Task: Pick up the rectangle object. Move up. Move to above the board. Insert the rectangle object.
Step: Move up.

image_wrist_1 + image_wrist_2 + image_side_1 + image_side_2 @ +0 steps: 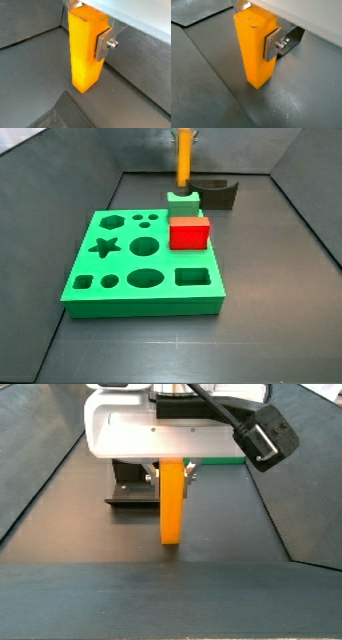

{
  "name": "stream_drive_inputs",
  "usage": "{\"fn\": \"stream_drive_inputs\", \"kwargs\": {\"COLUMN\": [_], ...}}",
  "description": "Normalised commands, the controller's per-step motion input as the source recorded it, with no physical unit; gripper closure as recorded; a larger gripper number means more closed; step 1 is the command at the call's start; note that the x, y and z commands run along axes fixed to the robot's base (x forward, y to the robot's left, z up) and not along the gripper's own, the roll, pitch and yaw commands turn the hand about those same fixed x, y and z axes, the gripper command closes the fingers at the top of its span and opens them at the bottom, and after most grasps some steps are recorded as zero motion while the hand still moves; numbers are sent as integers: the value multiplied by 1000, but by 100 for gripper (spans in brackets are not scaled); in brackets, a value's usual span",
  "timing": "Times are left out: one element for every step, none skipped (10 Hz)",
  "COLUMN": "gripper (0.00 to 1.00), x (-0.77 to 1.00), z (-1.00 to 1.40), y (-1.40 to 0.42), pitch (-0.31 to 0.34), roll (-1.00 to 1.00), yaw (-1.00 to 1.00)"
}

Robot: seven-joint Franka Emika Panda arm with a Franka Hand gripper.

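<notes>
The rectangle object (83,55) is a long orange-yellow bar that hangs upright in my gripper (87,37). In both wrist views a silver finger (105,46) presses its side near the upper end; the opposite finger is mostly hidden behind the bar (254,50). In a side view the gripper (173,472) holds the bar (173,502) over the dark floor, its lower end close to the floor. The green board (100,278) with cut-out holes lies nearer the camera than the bar (183,160). The gripper itself is cut off by that view's top edge.
A red cube (190,232) rests on the board's far right part. A small green notched block (183,200) stands on the board's far right corner. The dark fixture (218,194) stands beside it and shows behind the bar in a side view (131,490). Sloped grey walls ring the floor.
</notes>
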Motion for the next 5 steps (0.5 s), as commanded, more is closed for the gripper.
{"fn": "stream_drive_inputs", "kwargs": {"gripper": [100,100,100,100,100], "x": [0,36,30,16,11], "z": [833,738,645,428,259], "y": [0,-18,-8,-2,0], "pitch": [0,5,21,49,68], "roll": [0,12,23,41,50], "yaw": [0,-25,-27,-24,-18]}}
